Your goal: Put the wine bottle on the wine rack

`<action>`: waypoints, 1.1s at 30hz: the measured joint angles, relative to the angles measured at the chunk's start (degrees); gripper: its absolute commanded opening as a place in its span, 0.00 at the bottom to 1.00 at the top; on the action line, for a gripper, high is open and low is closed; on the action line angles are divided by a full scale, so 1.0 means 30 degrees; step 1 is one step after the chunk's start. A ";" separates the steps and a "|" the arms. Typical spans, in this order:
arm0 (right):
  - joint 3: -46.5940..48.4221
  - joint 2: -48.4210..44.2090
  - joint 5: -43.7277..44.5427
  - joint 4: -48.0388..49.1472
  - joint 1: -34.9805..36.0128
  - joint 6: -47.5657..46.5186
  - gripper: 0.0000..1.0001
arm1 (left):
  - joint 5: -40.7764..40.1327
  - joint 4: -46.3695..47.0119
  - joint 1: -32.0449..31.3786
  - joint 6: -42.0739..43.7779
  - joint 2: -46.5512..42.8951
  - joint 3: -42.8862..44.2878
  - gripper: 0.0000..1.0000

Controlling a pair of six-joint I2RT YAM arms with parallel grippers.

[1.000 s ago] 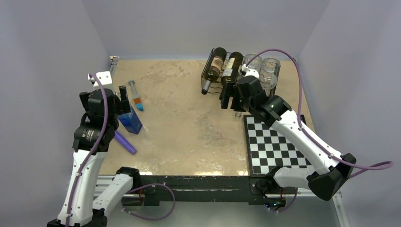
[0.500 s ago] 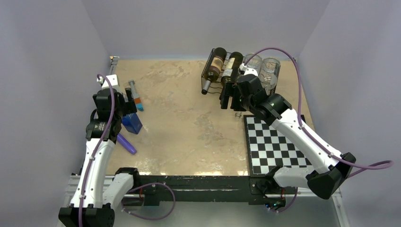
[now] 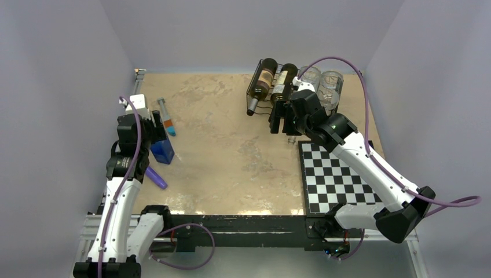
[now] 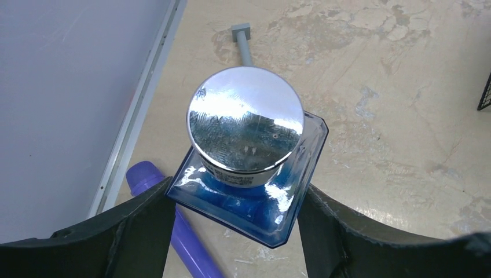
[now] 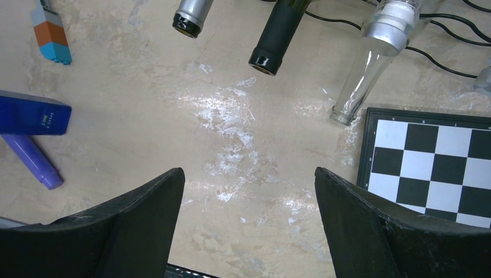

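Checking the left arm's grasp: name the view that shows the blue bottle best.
Left wrist: the blue bottle fills the frame, chrome cap up, between the fingers of the left gripper. The top external view shows only a small blue block beside the arm. The right wrist view catches its side at the left edge.

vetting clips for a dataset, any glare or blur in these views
Left wrist: strong glare on the chrome cap and highlights on the blue bottle under it, focus sharp. Right wrist: pale sheen on the table, otherwise crisp. Top external: even light, soft shadows, no blur.
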 measured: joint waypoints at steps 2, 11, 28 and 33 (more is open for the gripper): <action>0.0000 0.0007 -0.0036 -0.0015 0.0000 0.0000 0.86 | 0.0168 0.0036 0.0000 0.0080 -0.0197 -0.0117 0.35; 0.0000 0.0007 -0.0204 0.0029 0.0000 0.0000 0.86 | 0.1887 -0.0714 0.0022 -0.0080 -0.0918 -0.0160 0.34; -0.0401 0.0729 -0.3956 0.2871 0.1217 -0.1690 0.89 | 1.1672 0.0044 0.0073 -0.1384 -0.2127 -0.1464 0.19; -0.2477 0.0393 -0.8488 0.6353 0.2579 -0.3840 0.91 | 1.5759 0.1027 -0.0976 -0.1333 -0.2142 -0.2331 0.21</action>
